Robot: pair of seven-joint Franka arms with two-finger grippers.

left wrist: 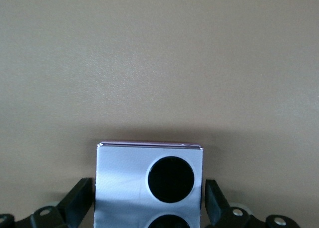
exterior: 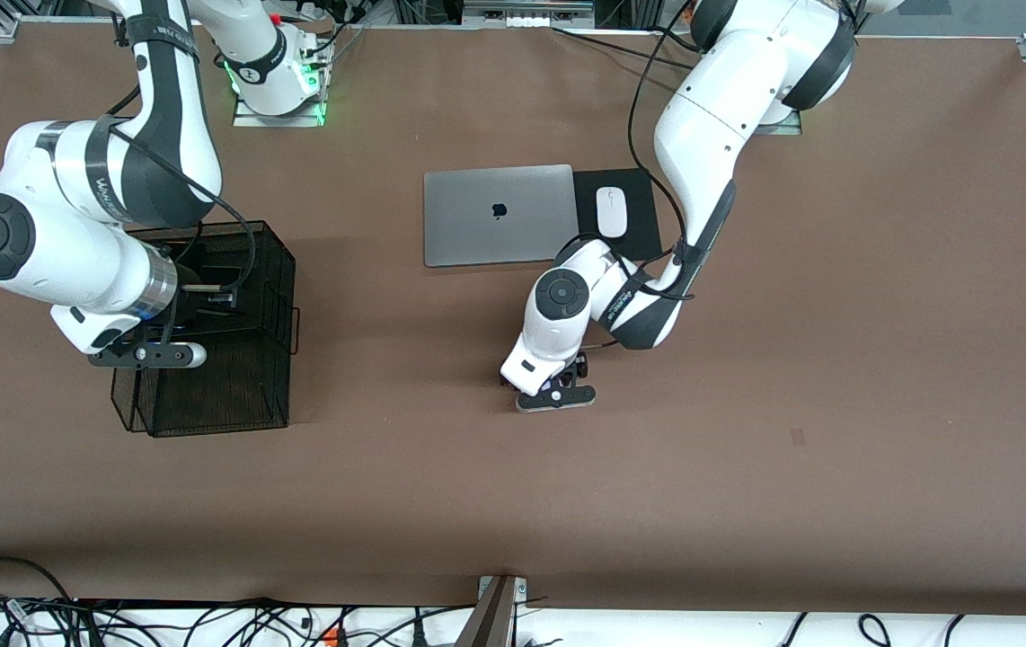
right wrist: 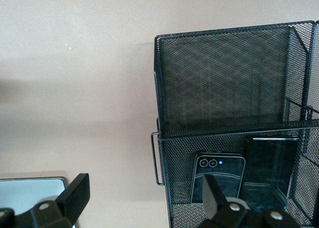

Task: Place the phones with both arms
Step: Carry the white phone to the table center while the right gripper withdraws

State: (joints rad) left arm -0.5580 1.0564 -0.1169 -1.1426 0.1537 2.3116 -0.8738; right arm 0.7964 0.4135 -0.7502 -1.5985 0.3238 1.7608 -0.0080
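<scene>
Your left gripper (exterior: 556, 385) stands released, fingers (left wrist: 79, 198) flanking the lavender-white squarish phone (left wrist: 149, 185) on the brown table (exterior: 747, 404), nearer the camera than the apple-logo grey laptop (exterior: 499, 214). Your right gripper (exterior: 194, 301), jaws spread, is over the black mesh basket (right wrist: 224, 78) holding a small dark squarish phone (right wrist: 218, 178) and long black slab phone (right wrist: 269, 168).

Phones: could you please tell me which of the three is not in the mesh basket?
The lavender-white phone with black circles lies on the bare table between the left end effector's fingers; the two dark phones stand inside the basket.
</scene>
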